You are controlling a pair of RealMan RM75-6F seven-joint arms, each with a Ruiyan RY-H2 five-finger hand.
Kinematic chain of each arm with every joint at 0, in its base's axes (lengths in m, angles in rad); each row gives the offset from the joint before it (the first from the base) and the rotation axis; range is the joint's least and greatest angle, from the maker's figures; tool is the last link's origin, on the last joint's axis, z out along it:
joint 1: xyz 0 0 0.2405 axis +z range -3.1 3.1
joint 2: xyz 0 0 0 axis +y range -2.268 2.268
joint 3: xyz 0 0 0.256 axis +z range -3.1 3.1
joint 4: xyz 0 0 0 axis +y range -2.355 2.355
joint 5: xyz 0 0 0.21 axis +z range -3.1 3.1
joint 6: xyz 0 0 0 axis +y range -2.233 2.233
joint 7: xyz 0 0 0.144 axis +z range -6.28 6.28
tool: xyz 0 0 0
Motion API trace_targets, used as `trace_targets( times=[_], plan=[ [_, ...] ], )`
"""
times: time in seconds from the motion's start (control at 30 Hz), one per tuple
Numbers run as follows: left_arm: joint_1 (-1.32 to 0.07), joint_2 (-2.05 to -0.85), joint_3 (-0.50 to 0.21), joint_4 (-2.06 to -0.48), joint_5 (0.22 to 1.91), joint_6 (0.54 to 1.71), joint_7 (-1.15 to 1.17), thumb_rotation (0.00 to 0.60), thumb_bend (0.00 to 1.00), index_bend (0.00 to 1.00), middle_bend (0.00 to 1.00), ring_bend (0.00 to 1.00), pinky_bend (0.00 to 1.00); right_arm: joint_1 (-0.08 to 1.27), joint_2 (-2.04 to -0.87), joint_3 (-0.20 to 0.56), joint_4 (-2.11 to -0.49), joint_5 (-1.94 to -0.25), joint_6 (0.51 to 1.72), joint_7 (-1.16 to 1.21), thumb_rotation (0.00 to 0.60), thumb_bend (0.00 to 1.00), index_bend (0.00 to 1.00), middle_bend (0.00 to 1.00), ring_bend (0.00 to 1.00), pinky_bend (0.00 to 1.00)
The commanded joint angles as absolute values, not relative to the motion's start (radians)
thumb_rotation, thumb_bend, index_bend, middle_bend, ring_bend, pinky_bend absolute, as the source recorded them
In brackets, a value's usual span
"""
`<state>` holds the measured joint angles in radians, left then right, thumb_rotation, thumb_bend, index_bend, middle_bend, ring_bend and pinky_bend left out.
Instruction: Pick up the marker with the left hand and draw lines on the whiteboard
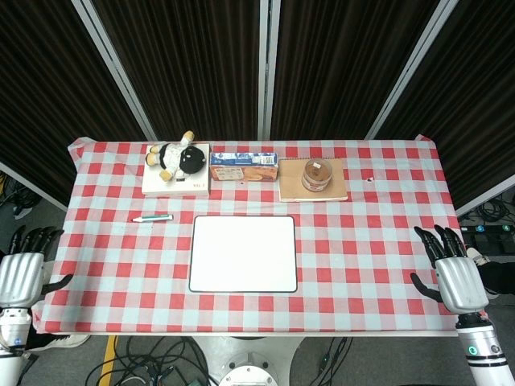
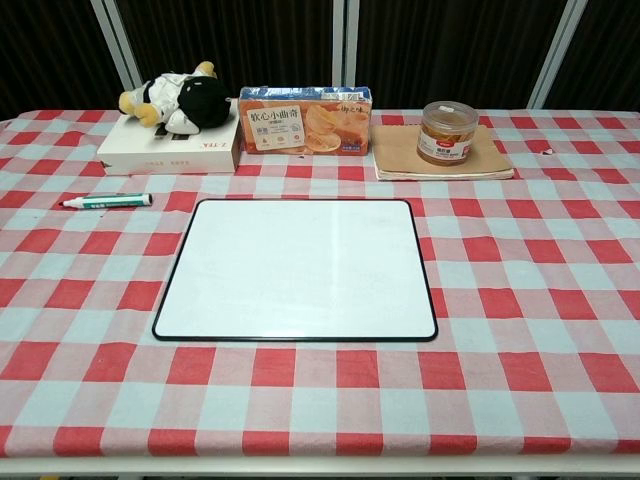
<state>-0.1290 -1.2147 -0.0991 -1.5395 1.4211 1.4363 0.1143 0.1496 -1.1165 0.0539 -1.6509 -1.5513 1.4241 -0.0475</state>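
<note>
Nothing of the task looks done yet: the marker [image 1: 152, 218] lies flat on the checked cloth just left of the whiteboard [image 1: 243, 252], untouched, and the board's surface is blank, so pickup and drawing both remain. The left hand [image 1: 22, 273] hangs off the table's near-left corner, well apart from the marker, fingers spread and holding nothing. The right hand [image 1: 455, 273] sits likewise off the near-right edge, fingers apart and empty.
</note>
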Motion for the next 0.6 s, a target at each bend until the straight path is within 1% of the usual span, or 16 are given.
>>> trace_targets(
  times=[0.03,0.07,0.1,0.17,0.2,0.23,0.27,0.3,0.37,0.43,0.5,0.6],
  plan=[
    [-0.219,-1.215,-0.152,-1.516,1.418,1.350,0.113,0.600,0.08,0.23,0.16,0.18,0.13,0.162,-1.108,0.057,-1.656,-1.551,1.408,-0.058,0.600,0.21,0.06,0.14,0.00,0.00],
    [-0.247,-1.219,-0.168,-1.503,1.417,1.325,0.110,0.600,0.08,0.24,0.17,0.19,0.15,0.165,-1.106,0.058,-1.659,-1.551,1.404,-0.062,0.600,0.21,0.06,0.14,0.00,0.00],
    [-0.287,-1.227,-0.188,-1.483,1.412,1.287,0.104,0.600,0.08,0.26,0.20,0.23,0.20,0.170,-1.102,0.060,-1.663,-1.551,1.400,-0.067,0.600,0.21,0.06,0.14,0.00,0.00],
    [-0.361,-1.252,-0.221,-1.433,1.402,1.216,0.099,0.600,0.08,0.32,0.29,0.35,0.29,0.177,-1.099,0.064,-1.669,-1.549,1.392,-0.074,0.600,0.21,0.06,0.15,0.00,0.00],
    [-0.393,-1.266,-0.231,-1.405,1.394,1.178,0.101,0.600,0.09,0.36,0.35,0.44,0.35,0.180,-1.099,0.065,-1.670,-1.547,1.387,-0.077,0.600,0.21,0.06,0.15,0.00,0.00],
    [-0.425,-1.280,-0.239,-1.378,1.381,1.136,0.102,0.600,0.10,0.38,0.39,0.51,0.40,0.182,-1.099,0.064,-1.672,-1.544,1.380,-0.079,0.600,0.21,0.06,0.16,0.00,0.00],
    [-0.465,-1.302,-0.249,-1.343,1.360,1.081,0.104,0.600,0.11,0.40,0.41,0.57,0.47,0.185,-1.099,0.063,-1.674,-1.541,1.374,-0.080,0.600,0.21,0.06,0.16,0.00,0.00],
    [-0.493,-1.320,-0.256,-1.317,1.344,1.044,0.109,0.600,0.12,0.40,0.41,0.61,0.53,0.186,-1.099,0.063,-1.675,-1.539,1.371,-0.081,0.600,0.21,0.06,0.16,0.00,0.00],
    [-0.552,-1.368,-0.266,-1.251,1.310,0.973,0.135,0.600,0.14,0.40,0.41,0.67,0.65,0.186,-1.097,0.064,-1.677,-1.532,1.369,-0.085,0.600,0.21,0.06,0.16,0.00,0.00],
    [-0.594,-1.413,-0.272,-1.197,1.279,0.925,0.161,0.600,0.16,0.42,0.41,0.72,0.78,0.186,-1.093,0.067,-1.680,-1.525,1.370,-0.093,0.600,0.21,0.06,0.16,0.00,0.00],
    [-0.633,-1.463,-0.275,-1.139,1.242,0.882,0.201,0.600,0.19,0.44,0.42,0.76,0.85,0.186,-1.086,0.071,-1.685,-1.518,1.372,-0.101,0.600,0.21,0.06,0.16,0.00,0.00],
    [-0.676,-1.523,-0.271,-1.073,1.204,0.851,0.270,0.600,0.21,0.46,0.44,0.81,0.90,0.186,-1.079,0.074,-1.691,-1.514,1.375,-0.109,0.600,0.21,0.06,0.16,0.00,0.00]
  ],
)
